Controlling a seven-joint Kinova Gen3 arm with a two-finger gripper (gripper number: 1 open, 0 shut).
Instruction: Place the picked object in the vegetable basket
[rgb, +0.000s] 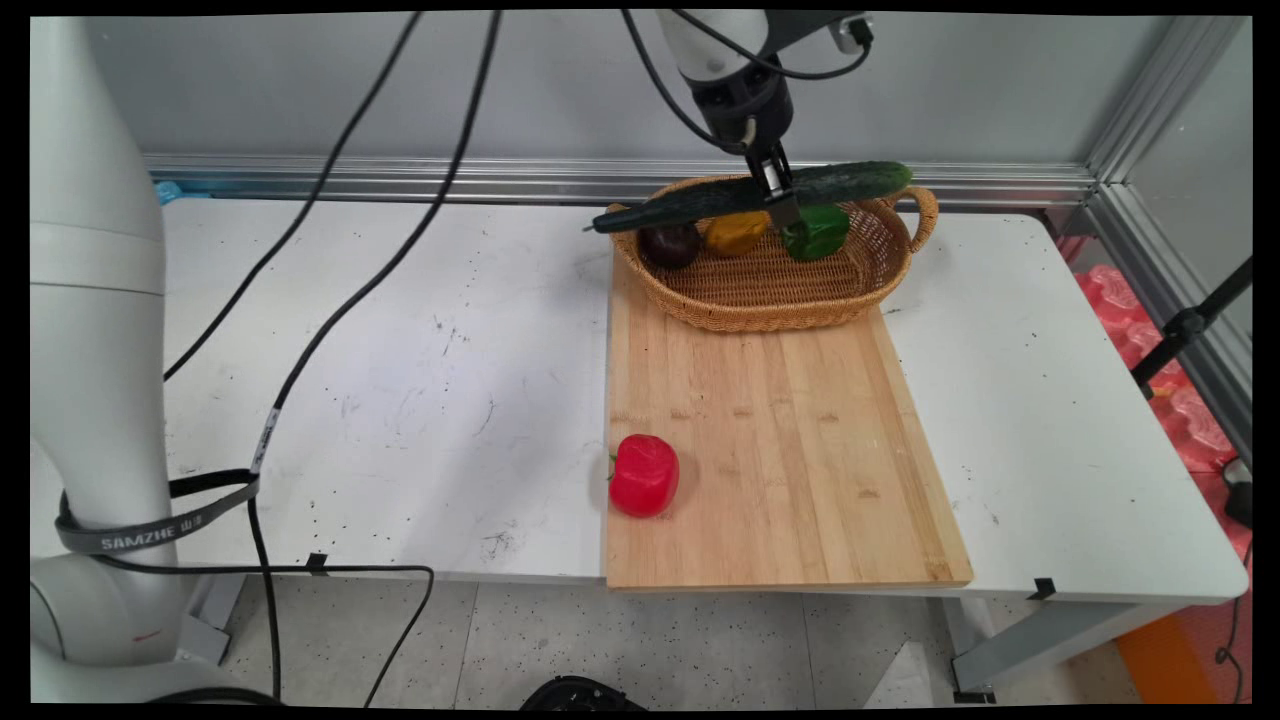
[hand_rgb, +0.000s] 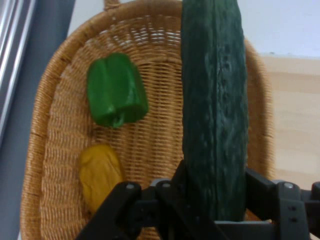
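my pincer (rgb: 778, 192) grips a cucumber (rgb: 750, 196) above the basket (rgb: 770, 295), which holds a green pepper (rgb: 815, 232).

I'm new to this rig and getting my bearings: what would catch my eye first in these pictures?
First, the long dark cucumber, held level in the tool above the wicker basket at the table's far side. Inside the basket lie a green pepper, a yellow pepper and a dark round fruit. A bright red pepper sits alone at the near left edge of the wooden board.
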